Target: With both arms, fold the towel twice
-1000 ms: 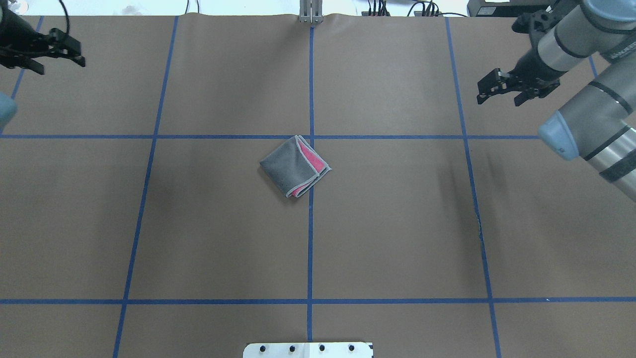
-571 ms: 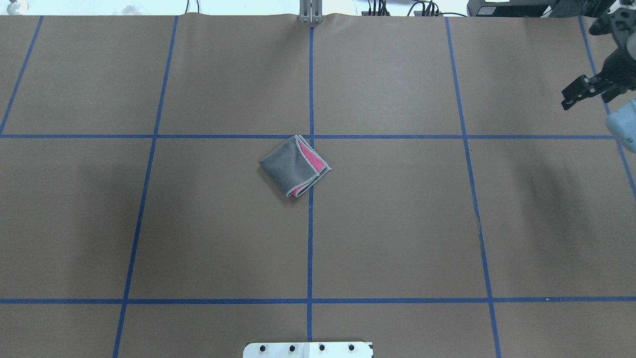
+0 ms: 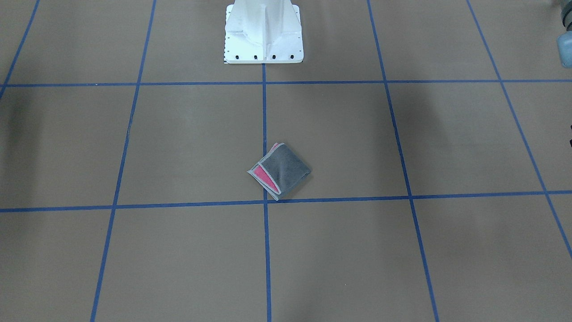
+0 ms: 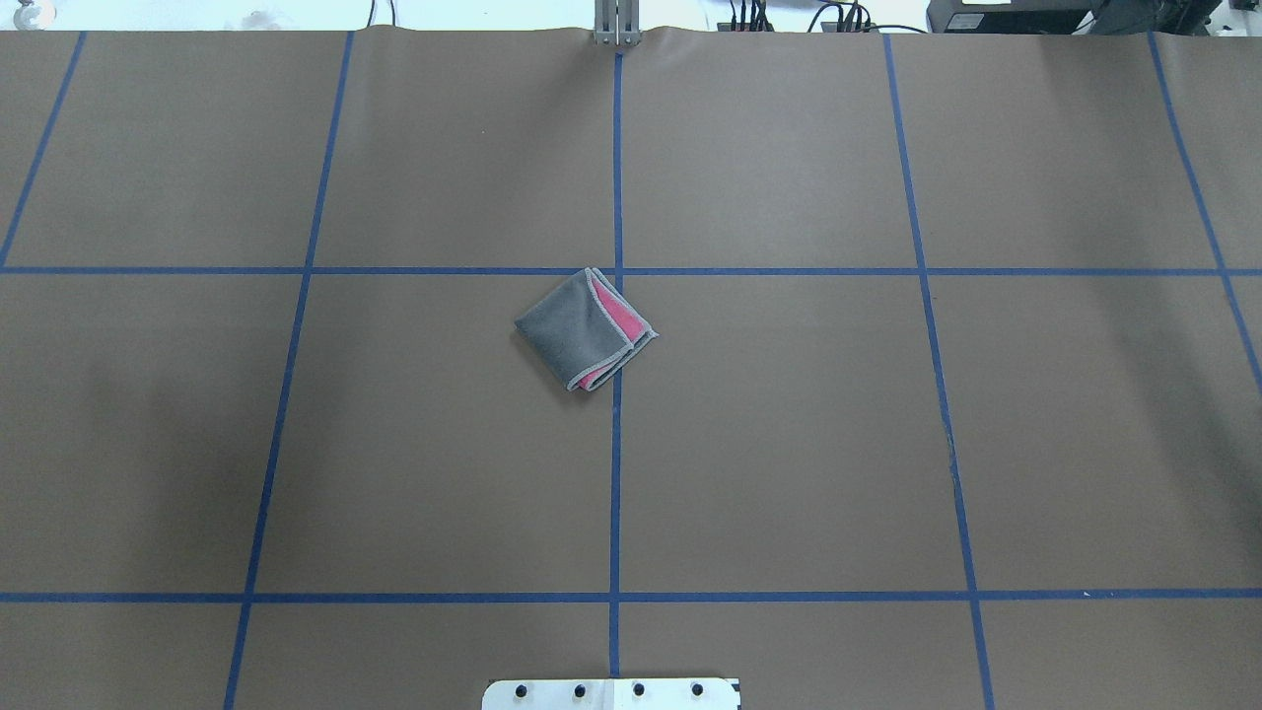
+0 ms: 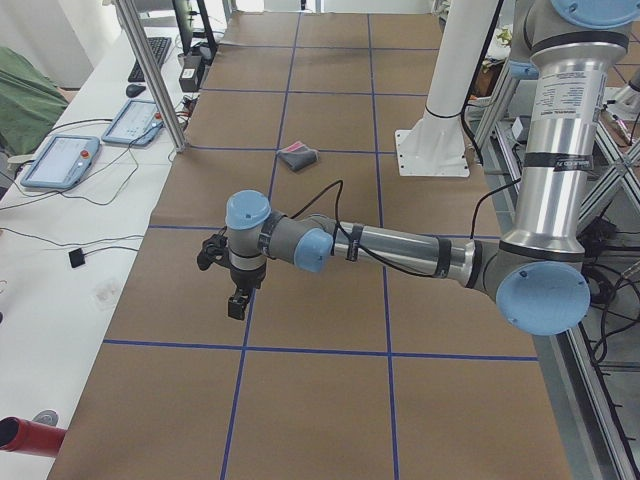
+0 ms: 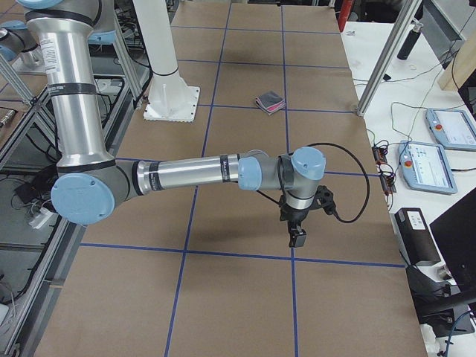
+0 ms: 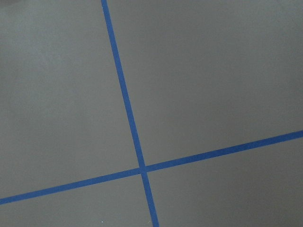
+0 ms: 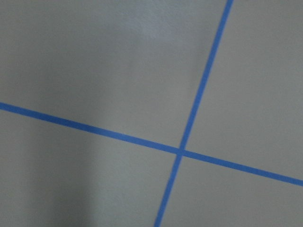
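The towel (image 4: pixel 567 330) lies folded into a small square near the table's middle, dark grey face up with a strip of pink at one edge. It also shows in the front view (image 3: pixel 288 167) and, small and far, in both side views (image 5: pixel 298 156) (image 6: pixel 270 101). My left gripper (image 5: pixel 237 300) hangs over bare table far from the towel, seen only in the left side view. My right gripper (image 6: pixel 297 236) hangs likewise, seen only in the right side view. I cannot tell whether either is open or shut. Both wrist views show only table and blue tape.
The white pedestal base (image 3: pixel 263 40) stands at the robot's edge of the table. Blue tape lines (image 4: pixel 616 473) cross the brown table. Tablets (image 5: pixel 60 160) (image 6: pixel 450 130) and metal posts (image 5: pixel 150 70) (image 6: pixel 379 63) stand along the far edge.
Both grippers have swung outward and left the overhead view, the left one first, then the right. The towel has not moved.
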You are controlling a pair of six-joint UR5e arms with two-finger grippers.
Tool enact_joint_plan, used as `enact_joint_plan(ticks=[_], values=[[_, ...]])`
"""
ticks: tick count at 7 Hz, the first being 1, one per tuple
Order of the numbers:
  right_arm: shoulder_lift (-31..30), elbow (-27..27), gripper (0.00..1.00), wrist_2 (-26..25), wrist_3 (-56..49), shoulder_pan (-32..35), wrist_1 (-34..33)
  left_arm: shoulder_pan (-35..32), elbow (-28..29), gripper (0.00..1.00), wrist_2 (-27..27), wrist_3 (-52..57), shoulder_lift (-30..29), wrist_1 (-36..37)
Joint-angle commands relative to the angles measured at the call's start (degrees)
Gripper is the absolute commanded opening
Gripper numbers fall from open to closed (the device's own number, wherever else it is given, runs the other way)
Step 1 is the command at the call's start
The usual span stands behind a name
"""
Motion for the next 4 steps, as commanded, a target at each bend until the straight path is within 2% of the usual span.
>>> enact_joint_plan(ticks=[1,3,4], values=[[-2.77,2.12,1.00,0.73,-1.60,1.36,0.04,-0.03,-0.02,1.00,0.04,0.16,2.34,-2.04],[-3.13,1.51,1.00,1.17,-0.74,1.71,-0.05,-0.21,4.09,1.00,0.48,0.25,4.00,-2.38],[-3.91,2.20,1.00,3.70,-0.64,2.06,-0.57,-1.43,3.07,1.00,-0.21,0.17,3.93,-2.21]])
